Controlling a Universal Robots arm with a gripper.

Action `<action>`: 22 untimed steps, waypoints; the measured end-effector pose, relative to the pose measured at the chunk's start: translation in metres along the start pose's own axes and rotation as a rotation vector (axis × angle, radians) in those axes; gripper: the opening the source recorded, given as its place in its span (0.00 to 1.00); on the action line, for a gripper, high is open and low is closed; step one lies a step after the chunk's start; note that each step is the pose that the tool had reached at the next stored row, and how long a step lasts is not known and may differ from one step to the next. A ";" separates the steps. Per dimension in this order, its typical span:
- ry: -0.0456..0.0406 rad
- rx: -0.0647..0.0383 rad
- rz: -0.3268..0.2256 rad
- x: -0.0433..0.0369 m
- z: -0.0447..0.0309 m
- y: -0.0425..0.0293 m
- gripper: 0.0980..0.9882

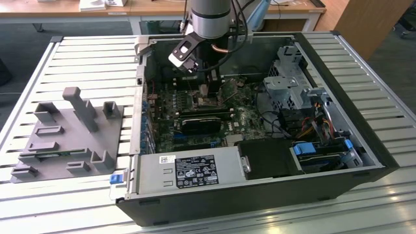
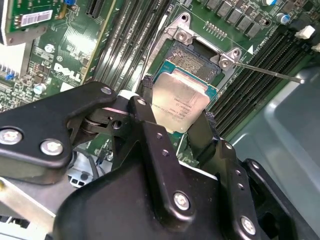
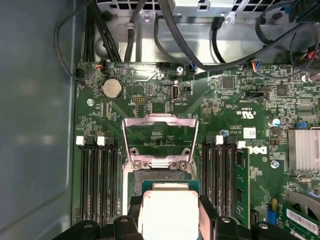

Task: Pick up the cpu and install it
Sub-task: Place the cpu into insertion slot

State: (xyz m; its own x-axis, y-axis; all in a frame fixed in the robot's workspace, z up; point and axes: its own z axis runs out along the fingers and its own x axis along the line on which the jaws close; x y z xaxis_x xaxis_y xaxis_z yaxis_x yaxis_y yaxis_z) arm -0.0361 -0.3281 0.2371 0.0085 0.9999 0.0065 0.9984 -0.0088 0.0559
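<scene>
Between the two black fingers (image 2: 146,117) of my pincer (image 2: 176,101) sits the cpu (image 2: 181,104), clamped by opposite edges, metal top showing. Right beneath it is the open socket (image 2: 192,60), its load plate (image 3: 160,161) raised, memory slots (image 3: 97,180) flanking both sides, on the motherboard (image 3: 150,100) inside the computer case (image 1: 260,204).

Robotics lab or workshop, slatted metal workbench (image 1: 85,63), opened computer case (image 1: 260,200), wooden desks (image 1: 58,10) behind

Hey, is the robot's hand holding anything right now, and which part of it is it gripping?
The hand holds the cpu, pinched by two opposite side edges between its fingers, over the open socket.
</scene>
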 end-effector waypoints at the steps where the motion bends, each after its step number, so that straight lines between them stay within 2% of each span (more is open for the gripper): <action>1: -0.0001 0.000 0.000 0.0004 0.0016 -0.0001 0.49; 15: 0.0004 0.000 -0.005 0.0053 0.0220 -0.0034 0.49; 22: 0.0000 0.000 0.001 0.0061 0.0288 -0.0051 0.49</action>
State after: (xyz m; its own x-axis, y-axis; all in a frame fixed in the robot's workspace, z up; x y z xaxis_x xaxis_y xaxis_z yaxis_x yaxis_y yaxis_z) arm -0.0394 -0.3217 0.2080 0.0092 0.9999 0.0065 0.9984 -0.0095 0.0558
